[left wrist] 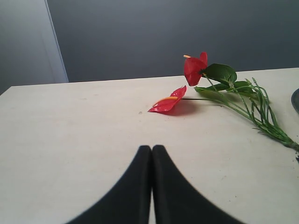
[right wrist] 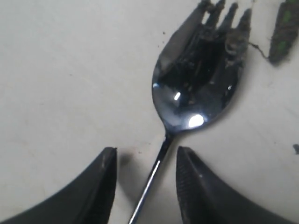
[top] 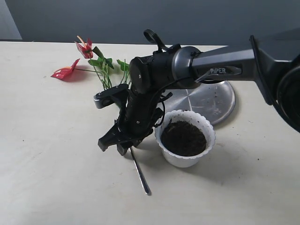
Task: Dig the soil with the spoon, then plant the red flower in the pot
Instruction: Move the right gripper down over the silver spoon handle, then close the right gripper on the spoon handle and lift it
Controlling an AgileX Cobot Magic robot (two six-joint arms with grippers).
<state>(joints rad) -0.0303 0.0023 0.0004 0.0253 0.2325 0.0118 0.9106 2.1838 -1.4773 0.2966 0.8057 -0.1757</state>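
The spoon [top: 140, 176] lies flat on the table left of the pot [top: 180, 160], its handle pointing at the front edge. My right gripper [top: 115, 145] hovers low over the spoon, open, hiding its bowl in the exterior view. In the right wrist view the handle runs between the two fingers of the gripper [right wrist: 146, 151] without touching them, and the notched bowl [right wrist: 198, 88] carries dark crumbs. The soil [top: 183, 138] fills the pot. At the back left the red flower [top: 84, 49] [left wrist: 194, 70] lies on the table. My left gripper [left wrist: 152, 149] is shut and empty, short of the flower.
A round steel plate [top: 211, 101] lies behind the pot, partly under the right arm; its edge [left wrist: 296, 100] shows in the left wrist view. A blurred green piece [right wrist: 282, 28] lies beside the spoon's tip. The pale table [top: 47, 164] stretches out left of the spoon.
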